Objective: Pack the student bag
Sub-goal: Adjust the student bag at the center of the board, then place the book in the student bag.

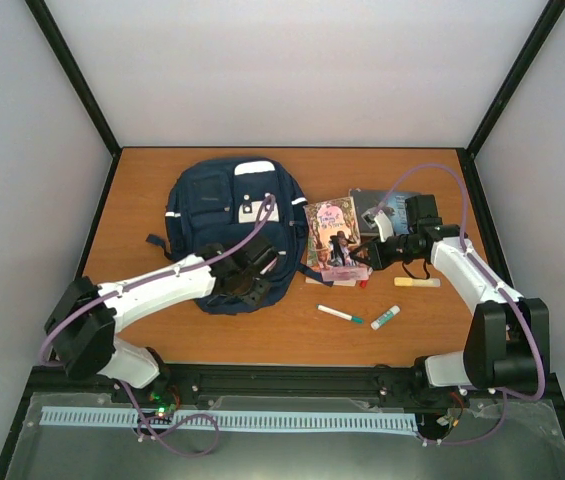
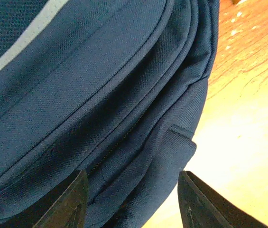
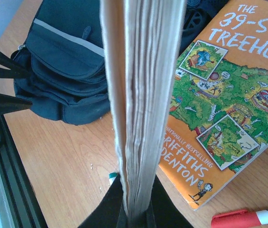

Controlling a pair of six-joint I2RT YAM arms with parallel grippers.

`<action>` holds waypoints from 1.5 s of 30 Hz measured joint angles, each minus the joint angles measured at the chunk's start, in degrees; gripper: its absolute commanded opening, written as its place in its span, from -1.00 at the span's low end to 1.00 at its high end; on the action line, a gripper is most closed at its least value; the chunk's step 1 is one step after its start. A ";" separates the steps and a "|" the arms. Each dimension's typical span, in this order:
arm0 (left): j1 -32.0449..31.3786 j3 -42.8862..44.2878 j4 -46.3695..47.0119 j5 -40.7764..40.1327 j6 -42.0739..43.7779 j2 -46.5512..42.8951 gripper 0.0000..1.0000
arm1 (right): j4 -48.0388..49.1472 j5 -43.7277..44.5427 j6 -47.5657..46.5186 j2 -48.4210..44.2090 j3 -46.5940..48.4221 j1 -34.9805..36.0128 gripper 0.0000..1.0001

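The student bag (image 1: 224, 222), a navy backpack with white stripes, lies flat on the left half of the table. My left gripper (image 1: 249, 272) hangs over its near edge. In the left wrist view it (image 2: 134, 202) is open, its dark fingers (image 2: 69, 202) standing either side of a fold of bag fabric (image 2: 124, 118) without pinching it. My right gripper (image 1: 374, 255) is shut on a pink-covered book (image 1: 331, 236), lifted beside the bag. The right wrist view shows that book's page edge (image 3: 145, 95) upright between the jaws of the gripper (image 3: 137, 211).
An orange "Treehouse" book (image 3: 228, 104) lies flat under the held one. A grey book (image 1: 370, 205) sits behind. A red marker (image 3: 247, 217), a green-capped marker (image 1: 340, 314), a white-and-green glue stick (image 1: 386, 318) and a yellow stick (image 1: 417, 283) lie nearby.
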 measured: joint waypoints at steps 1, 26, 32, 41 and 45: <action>0.00 0.09 -0.39 -0.13 0.31 0.55 0.07 | -0.04 0.00 -0.07 0.00 0.00 0.00 -0.94; 0.11 10.43 -3.82 -8.22 3.98 8.61 -0.98 | -6.34 -4.15 1.42 -0.15 3.15 0.00 -0.94; 0.72 14.14 -5.05 -12.90 3.82 3.80 -0.98 | -12.76 -11.43 5.55 4.85 12.41 0.00 -0.94; 0.87 23.32 -7.50 -17.59 3.39 3.39 -0.98 | -13.75 -20.50 20.50 2.49 4.72 0.00 -0.94; 0.98 25.22 -7.93 -19.74 2.99 3.41 -0.99 | -12.52 -21.94 26.45 -0.66 -2.67 0.33 -0.95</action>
